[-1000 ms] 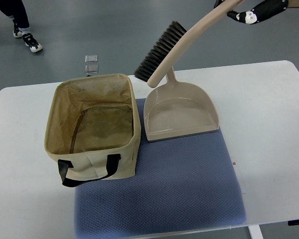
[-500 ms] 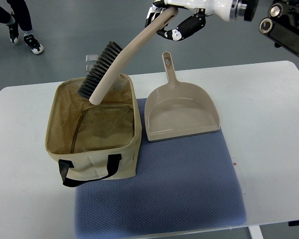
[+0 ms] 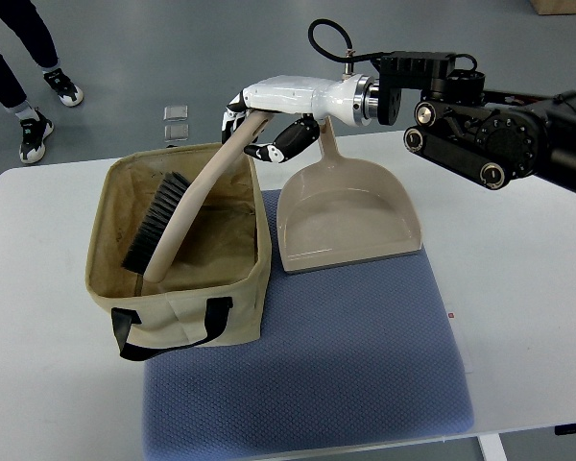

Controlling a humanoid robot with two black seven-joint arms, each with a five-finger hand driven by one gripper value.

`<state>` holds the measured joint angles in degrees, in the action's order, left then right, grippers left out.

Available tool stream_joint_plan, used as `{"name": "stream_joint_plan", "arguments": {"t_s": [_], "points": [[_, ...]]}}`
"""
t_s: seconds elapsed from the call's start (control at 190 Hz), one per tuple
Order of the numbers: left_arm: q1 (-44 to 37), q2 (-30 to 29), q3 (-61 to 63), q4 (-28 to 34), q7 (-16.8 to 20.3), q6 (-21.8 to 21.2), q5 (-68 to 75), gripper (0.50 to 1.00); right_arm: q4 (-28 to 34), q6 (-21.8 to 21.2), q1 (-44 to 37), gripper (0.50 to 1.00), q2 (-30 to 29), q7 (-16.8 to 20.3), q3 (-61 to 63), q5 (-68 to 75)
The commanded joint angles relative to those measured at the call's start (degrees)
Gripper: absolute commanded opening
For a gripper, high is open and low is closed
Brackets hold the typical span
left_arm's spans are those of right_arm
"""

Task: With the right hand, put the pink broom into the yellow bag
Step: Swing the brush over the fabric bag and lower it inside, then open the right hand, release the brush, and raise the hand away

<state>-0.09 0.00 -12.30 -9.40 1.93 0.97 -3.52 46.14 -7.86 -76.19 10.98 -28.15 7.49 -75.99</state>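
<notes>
The pale pink broom (image 3: 180,221) with dark bristles slants down into the open yellowish fabric bag (image 3: 252,288), its brush head low inside near the bag's left wall. My right hand (image 3: 260,127) is shut on the top of the handle, above the bag's far right corner. The right arm (image 3: 480,134) reaches in from the right edge. The bag stands on the left of a blue mat (image 3: 346,365), black carry strap (image 3: 163,331) hanging on its front. My left arm does not show.
A matching pink dustpan (image 3: 350,216) lies on the mat just right of the bag, its handle under my right hand. The white table (image 3: 528,269) carries the mat. A person's legs and shoes (image 3: 34,134) stand on the floor at far left.
My right hand has carried the broom left and down; the brush head went from above the dustpan handle, over the bag's rim, to low inside the bag.
</notes>
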Motion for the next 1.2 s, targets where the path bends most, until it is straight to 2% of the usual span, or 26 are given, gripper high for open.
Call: {"name": "stream_joint_plan", "arguments": {"t_s": [0.0,0.016,0.021,0.026,0.032,0.037,0.042,0.047,0.063,0.095,0.3,0.526,0.721,1.026,1.194], "points": [[0.0,0.0,0.0,0.0,0.0,0.0,0.0,1.0,0.1,0.4,0.5,0.602,-0.3,-0.2,0.1,-0.3],[0.0,0.0,0.0,0.0,0.0,0.0,0.0,1.0,0.1,0.6,0.6,0.617,-0.3,-0.2,0.1,-0.3],[0.0,0.0,0.0,0.0,0.0,0.0,0.0,1.0,0.1,0.7,0.7,0.639,-0.3,-0.2,0.1,-0.3],[0.0,0.0,0.0,0.0,0.0,0.0,0.0,1.0,0.1,0.7,0.7,0.639,-0.3,-0.2,0.1,-0.3],[0.0,0.0,0.0,0.0,0.0,0.0,0.0,1.0,0.1,0.9,0.8,0.668,-0.3,-0.2,0.1,-0.2],[0.0,0.0,0.0,0.0,0.0,0.0,0.0,1.0,0.1,0.9,0.8,0.668,-0.3,-0.2,0.1,-0.2],[0.0,0.0,0.0,0.0,0.0,0.0,0.0,1.0,0.1,1.2,0.9,0.692,-0.3,-0.2,0.1,-0.3],[0.0,0.0,0.0,0.0,0.0,0.0,0.0,1.0,0.1,1.2,0.9,0.693,-0.3,-0.2,0.1,-0.3],[0.0,0.0,0.0,0.0,0.0,0.0,0.0,1.0,0.1,1.6,1.0,0.735,-0.3,-0.2,0.1,-0.2],[0.0,0.0,0.0,0.0,0.0,0.0,0.0,1.0,0.1,2.1,1.3,0.778,-0.3,-0.2,0.1,-0.2],[0.0,0.0,0.0,0.0,0.0,0.0,0.0,1.0,0.4,2.4,1.5,0.848,0.3,-0.6,0.2,0.4],[0.0,0.0,0.0,0.0,0.0,0.0,0.0,1.0,0.6,2.4,2.0,0.856,1.6,-1.1,4.3,1.1],[0.0,0.0,0.0,0.0,0.0,0.0,0.0,1.0,0.6,2.2,10.4,0.858,3.6,-1.2,16.0,5.1],[0.0,0.0,0.0,0.1,0.0,0.0,0.0,1.0,-2.0,2.3,27.8,0.858,3.5,-1.2,38.8,26.6],[0.0,0.0,0.0,0.0,0.0,0.0,0.0,1.0,-4.1,2.4,33.8,0.86,3.0,-1.2,41.8,41.6]]}}
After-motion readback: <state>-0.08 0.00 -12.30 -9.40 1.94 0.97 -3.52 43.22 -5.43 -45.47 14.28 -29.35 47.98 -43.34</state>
